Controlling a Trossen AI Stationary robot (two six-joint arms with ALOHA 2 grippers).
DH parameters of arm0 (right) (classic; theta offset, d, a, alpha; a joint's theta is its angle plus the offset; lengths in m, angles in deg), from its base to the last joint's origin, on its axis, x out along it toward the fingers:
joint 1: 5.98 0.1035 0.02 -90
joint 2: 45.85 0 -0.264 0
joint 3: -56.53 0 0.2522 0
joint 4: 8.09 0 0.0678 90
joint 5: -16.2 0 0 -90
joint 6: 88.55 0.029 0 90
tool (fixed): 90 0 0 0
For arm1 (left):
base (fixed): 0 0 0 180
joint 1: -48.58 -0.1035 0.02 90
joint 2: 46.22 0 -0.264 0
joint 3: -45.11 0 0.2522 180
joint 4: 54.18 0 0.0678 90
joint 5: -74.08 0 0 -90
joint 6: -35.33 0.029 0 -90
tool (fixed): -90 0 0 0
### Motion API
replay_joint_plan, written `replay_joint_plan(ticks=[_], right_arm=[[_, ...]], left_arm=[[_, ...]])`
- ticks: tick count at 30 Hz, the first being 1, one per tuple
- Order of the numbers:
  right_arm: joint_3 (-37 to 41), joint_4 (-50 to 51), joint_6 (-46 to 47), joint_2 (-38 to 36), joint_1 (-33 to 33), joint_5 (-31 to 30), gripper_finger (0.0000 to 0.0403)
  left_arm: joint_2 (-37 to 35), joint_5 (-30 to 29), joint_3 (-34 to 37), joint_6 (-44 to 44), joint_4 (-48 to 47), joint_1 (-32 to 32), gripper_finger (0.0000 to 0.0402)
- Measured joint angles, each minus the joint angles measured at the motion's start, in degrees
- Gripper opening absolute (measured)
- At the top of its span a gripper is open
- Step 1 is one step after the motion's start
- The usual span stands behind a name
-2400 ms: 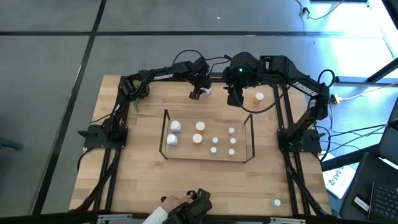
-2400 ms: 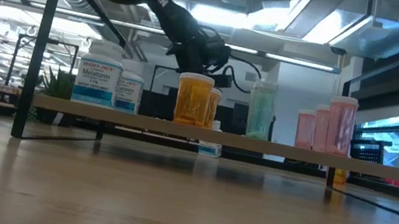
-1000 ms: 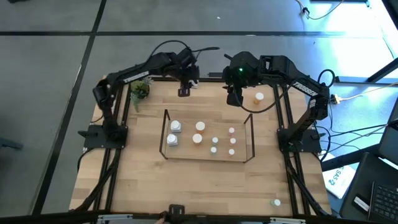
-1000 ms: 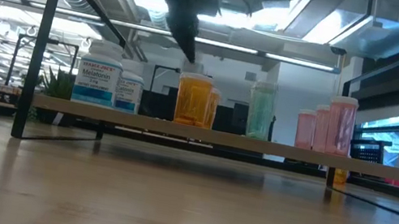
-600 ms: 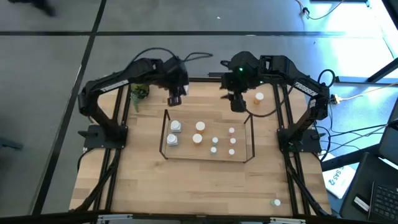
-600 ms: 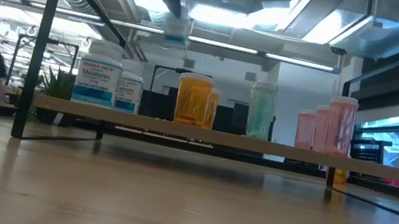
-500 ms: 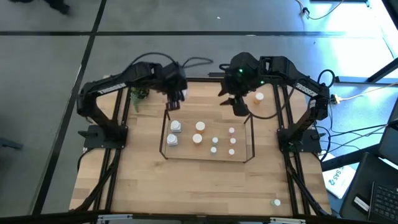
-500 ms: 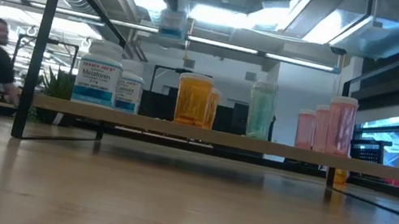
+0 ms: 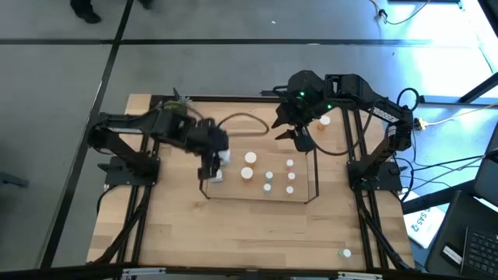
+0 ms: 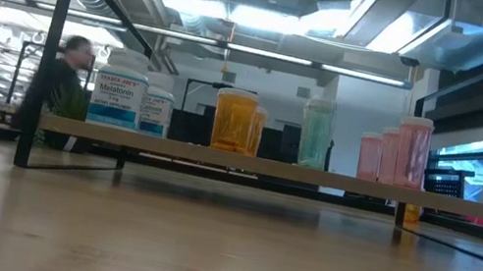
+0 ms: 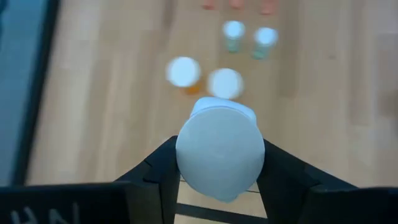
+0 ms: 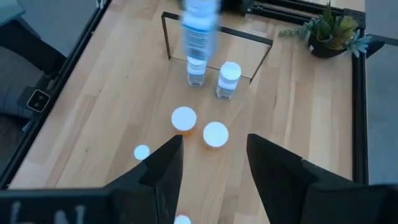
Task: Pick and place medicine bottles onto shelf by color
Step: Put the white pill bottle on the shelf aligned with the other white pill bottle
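While the left end effector [image 11: 217, 177] clamps a white bottle [image 11: 219, 152] | lower it upright beside the shelf's [image 9: 313, 155] white pair [image 12: 212, 78] beneath | right end effector [image 12: 210, 162] gapes empty.

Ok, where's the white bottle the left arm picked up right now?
The white bottle is clamped in the left end effector, held above the left end of the shelf, over the two white bottles already standing there.

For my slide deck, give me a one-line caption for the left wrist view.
Left gripper holds a white-capped bottle above the shelf, over the white bottles standing below.
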Motion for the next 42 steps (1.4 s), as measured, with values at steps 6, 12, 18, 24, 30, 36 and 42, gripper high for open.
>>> replay_joint_plan(ticks=[6,12,18,24,30,36,42], right_arm=[[0.0,0.01,-2.11,0.0,1.25,0.01,0.018],[0.0,1.1,-3.99,0.0,3.04,2.67,0.018],[0.0,2.02,-5.91,0.0,4.56,7.3,0.018],[0.0,2.4,-5.78,0.0,5.99,7.48,0.018],[0.0,2.4,-5.67,0.0,7.48,7.48,0.018],[0.0,2.47,-5.61,0.01,8.89,7.48,0.018],[0.0,2.68,-5.58,0.01,9.07,7.46,0.018]], left_arm=[[0.11,-2.69,0.0,-10.76,-0.04,10.21,0.0157],[0.84,-8.23,0.0,-19.28,-0.16,17.26,0.0157],[3.46,-8.98,0.07,-24.88,-1.1,19.57,0.0157],[7.56,-8.43,0.07,-27.69,-0.72,20.54,0.0157],[11.8,-8.76,0.07,-27.81,-0.87,20.9,0.0157],[15.38,-10.35,0.07,-26.88,-1.2,20.85,0.0157],[15.32,-13.75,2.63,-26.09,-2.75,20.0,0.0157]])
